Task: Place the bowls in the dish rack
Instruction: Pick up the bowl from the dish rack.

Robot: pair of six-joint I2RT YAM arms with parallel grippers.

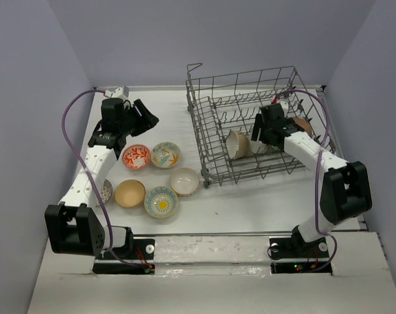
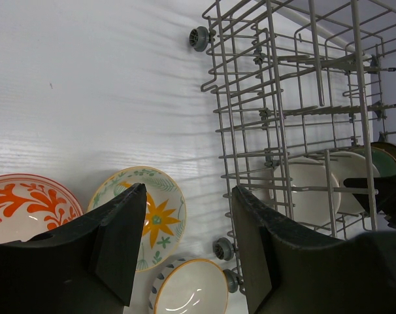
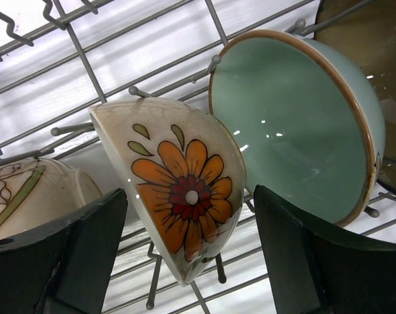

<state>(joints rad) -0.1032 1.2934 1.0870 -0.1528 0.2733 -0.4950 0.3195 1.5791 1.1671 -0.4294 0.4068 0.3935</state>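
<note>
Both pairs of jaws stand apart, and neither is clamped on a bowl.
The left gripper [image 2: 189,196] hangs empty over the table [image 1: 250,203], above the loose bowls there: a red-orange patterned bowl [image 1: 136,156], a cream floral bowl [image 1: 166,155], a white bowl [image 1: 184,181], a tan bowl [image 1: 129,193] and a blue-rimmed bowl [image 1: 161,201], all lying just left of the dish rack [image 1: 204,131]. The right gripper [image 3: 188,193] is down inside the rack, its fingers spread to either side of an orange-flower bowl [image 3: 175,163] standing on edge among the wires. A teal bowl [image 3: 296,124] leans just beside it, with a brown bowl [image 3: 368,46] beyond.
</note>
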